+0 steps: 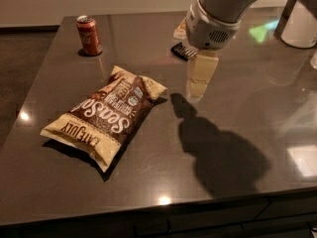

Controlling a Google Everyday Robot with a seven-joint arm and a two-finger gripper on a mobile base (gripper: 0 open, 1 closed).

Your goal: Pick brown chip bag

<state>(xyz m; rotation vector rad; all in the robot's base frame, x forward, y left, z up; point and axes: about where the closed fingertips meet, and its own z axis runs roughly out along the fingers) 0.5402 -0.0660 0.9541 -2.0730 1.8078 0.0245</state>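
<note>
The brown chip bag point(111, 114) lies flat on the dark table point(59, 192), left of centre, with a dark brown middle, white script and tan ends. My gripper point(196, 94) hangs from the grey arm at the upper middle and points down. It is above the table just to the right of the bag's upper right corner, apart from the bag. It holds nothing that I can see. Its shadow falls on the table to the lower right.
A red soda can point(89, 35) stands at the table's far left. A small black candy bar point(180, 50) lies behind the gripper, partly hidden by the arm. A white object point(302, 26) stands at the far right. The table's front edge runs along the bottom.
</note>
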